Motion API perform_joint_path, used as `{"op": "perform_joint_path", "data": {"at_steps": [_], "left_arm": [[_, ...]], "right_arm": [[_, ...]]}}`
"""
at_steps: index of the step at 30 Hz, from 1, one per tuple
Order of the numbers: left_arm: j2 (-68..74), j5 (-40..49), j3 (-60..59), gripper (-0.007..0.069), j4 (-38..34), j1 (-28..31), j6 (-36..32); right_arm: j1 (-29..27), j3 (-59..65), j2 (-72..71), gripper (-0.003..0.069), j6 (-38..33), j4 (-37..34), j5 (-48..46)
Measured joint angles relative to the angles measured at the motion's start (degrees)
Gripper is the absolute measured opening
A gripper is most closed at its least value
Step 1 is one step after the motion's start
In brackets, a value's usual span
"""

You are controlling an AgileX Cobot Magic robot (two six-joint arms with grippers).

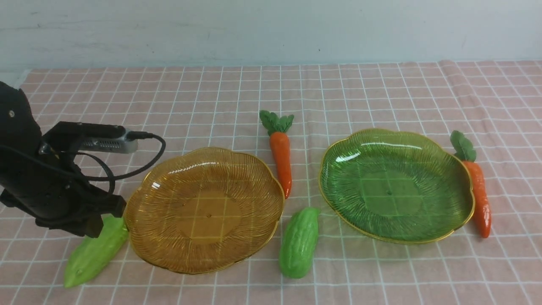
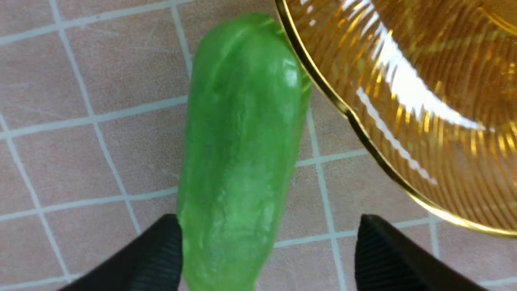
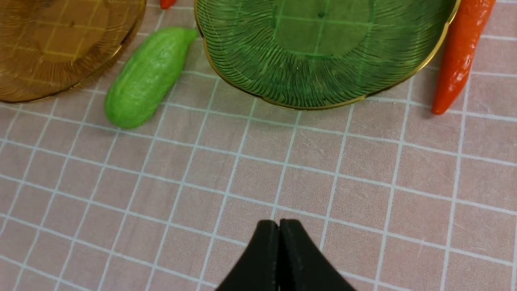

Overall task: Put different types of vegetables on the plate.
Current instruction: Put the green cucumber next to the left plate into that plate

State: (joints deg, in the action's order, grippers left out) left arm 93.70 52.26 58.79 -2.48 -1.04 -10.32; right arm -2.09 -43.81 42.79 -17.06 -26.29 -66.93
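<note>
Front view: on the cloth (image 1: pixel 381 84), amber plate (image 1: pixel 169 190) left, green plate (image 1: pixel 351 169) right. The left gripper (image 2: pixel 268 220) is wide around a gourd (image 1: pixel 91 256) near its front-left corner. A second gourd (image 1: pixel 299 241) and a carrot (image 1: pixel 281 156) lie between the plates, another carrot (image 1: pixel 480 199) just right of the green plate. The right gripper (image 3: pixel 278 226) is closed.

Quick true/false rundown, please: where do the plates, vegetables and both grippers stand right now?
1. The amber plate and the green plate hold nothing. True.
2. The left gripper is shut on a carrot. False: its jaws stand open astride the left gourd.
3. The right gripper is shut and empty. True.
4. Both carrots lie right of the green plate. False: the middle carrot lies between the plates; only the right carrot lies beyond the green one.
</note>
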Motion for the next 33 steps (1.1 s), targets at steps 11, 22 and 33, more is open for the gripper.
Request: {"op": "perform_joint_path", "data": {"at_steps": [11,22,33], "left_arm": [[7.75,-0.52,0.17,0.034,9.5,0.0,8.94],[-1.0,14.7,13.82,0.0288,6.43,-6.19,15.7],[6.3,-0.49,14.47,0.0417,2.48,-20.63,18.48]], "right_arm": [[0.0,-0.05,0.0,-0.0015,-1.98,-1.5,0.15],[0.0,-0.05,0.0,-0.0015,-2.1,-2.02,0.15],[0.0,-0.05,0.0,-0.0015,-2.14,-2.12,-0.94]]}}
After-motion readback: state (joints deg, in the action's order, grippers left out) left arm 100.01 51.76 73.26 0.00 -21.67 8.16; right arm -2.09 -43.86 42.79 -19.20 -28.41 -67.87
